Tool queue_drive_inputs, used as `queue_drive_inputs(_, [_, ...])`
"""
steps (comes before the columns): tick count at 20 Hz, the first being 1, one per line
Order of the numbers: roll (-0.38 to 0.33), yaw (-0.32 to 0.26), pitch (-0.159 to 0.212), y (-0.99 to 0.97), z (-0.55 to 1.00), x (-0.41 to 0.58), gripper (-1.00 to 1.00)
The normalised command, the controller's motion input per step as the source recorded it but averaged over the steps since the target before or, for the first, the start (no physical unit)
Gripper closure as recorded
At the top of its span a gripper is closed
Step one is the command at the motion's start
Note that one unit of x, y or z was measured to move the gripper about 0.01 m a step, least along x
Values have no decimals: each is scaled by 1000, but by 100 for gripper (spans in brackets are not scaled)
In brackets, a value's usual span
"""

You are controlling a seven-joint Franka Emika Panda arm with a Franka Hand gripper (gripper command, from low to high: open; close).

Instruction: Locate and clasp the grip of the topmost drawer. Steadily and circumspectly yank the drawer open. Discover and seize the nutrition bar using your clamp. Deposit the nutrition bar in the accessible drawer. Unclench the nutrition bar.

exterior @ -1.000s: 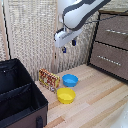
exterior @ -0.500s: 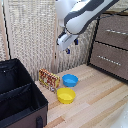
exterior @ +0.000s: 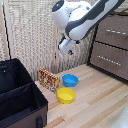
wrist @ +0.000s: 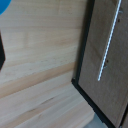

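Observation:
The dark-brown dresser stands at the exterior view's right, with the topmost drawer [exterior: 114,29] shut and its silvery bar handle [exterior: 116,32] facing the room. My clamp [exterior: 68,50] hangs in the air well to the left of the dresser, above the bowls, open and holding nothing. The nutrition bar [exterior: 49,79], a red and yellow packet, stands on the wooden floor beside the blue bowl [exterior: 70,80]. The wrist view shows a dark drawer front [wrist: 97,60] with a silvery handle [wrist: 110,42]. I cannot tell which drawer it is.
A yellow bowl [exterior: 66,95] sits in front of the blue one. A black open crate [exterior: 20,97] fills the exterior view's lower left. The like lower drawer [exterior: 107,60] is shut. A pale slatted wall [exterior: 30,40] stands behind.
The arm has shifted slightly toward the exterior view's right and a little lower, nearer the dresser. The bar and both bowls have not moved.

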Motion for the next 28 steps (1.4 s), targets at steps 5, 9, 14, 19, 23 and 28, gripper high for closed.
queue_drive_inputs(5, [-328, -51, 42, 99, 320, 457, -100])
queue_drive_inputs(9, [-293, -47, 39, 179, 441, 334, -100])
queue_drive_inputs(14, [-322, -29, 30, 129, 359, 248, -100])
queue_drive_inputs(19, [-295, 53, -45, -300, 242, -89, -100])
queue_drive_inputs(23, [-251, 84, -83, -558, 201, -201, -100])
queue_drive_inputs(28, [-255, 76, -66, -569, 187, -210, -100])
